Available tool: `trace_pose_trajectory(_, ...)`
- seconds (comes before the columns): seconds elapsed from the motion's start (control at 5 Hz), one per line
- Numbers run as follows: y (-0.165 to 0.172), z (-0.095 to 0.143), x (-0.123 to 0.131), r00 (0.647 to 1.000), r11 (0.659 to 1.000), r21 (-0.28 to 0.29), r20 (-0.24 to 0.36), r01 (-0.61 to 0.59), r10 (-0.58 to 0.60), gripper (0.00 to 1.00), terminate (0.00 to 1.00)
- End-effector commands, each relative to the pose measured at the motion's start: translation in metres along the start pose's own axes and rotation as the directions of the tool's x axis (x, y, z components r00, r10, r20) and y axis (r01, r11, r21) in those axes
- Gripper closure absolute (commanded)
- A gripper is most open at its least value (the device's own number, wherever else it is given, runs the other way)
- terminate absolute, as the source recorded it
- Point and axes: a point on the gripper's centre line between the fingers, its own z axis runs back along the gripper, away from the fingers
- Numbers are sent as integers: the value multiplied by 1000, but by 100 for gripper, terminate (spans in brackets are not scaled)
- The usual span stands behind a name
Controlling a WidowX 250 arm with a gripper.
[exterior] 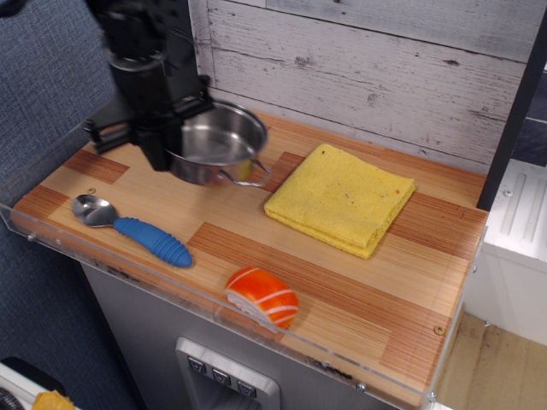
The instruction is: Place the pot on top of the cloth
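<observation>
The shiny steel pot (222, 141) hangs in the air above the wooden counter, at the back left, tilted a little, with one wire handle toward the front. My black gripper (165, 147) is shut on the pot's left rim and holds it up. The folded yellow cloth (342, 198) lies flat on the counter to the right of the pot, apart from it. The pot's right edge is close to the cloth's left corner.
A metal spoon with a blue handle (141, 228) lies at the front left. An orange-and-white toy sushi (262, 296) sits near the front edge. A clear plastic lip (214, 316) runs along the counter's front. A plank wall stands behind.
</observation>
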Motion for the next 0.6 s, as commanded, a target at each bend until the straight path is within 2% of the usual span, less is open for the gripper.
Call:
trace_pose_trajectory(0.0,-35,16,-34,997,990,-120,24,-75,78,100,0)
trace_pose_trajectory(0.4,-85,-4,-66,997,992,-97,-31,-76,73,100,0)
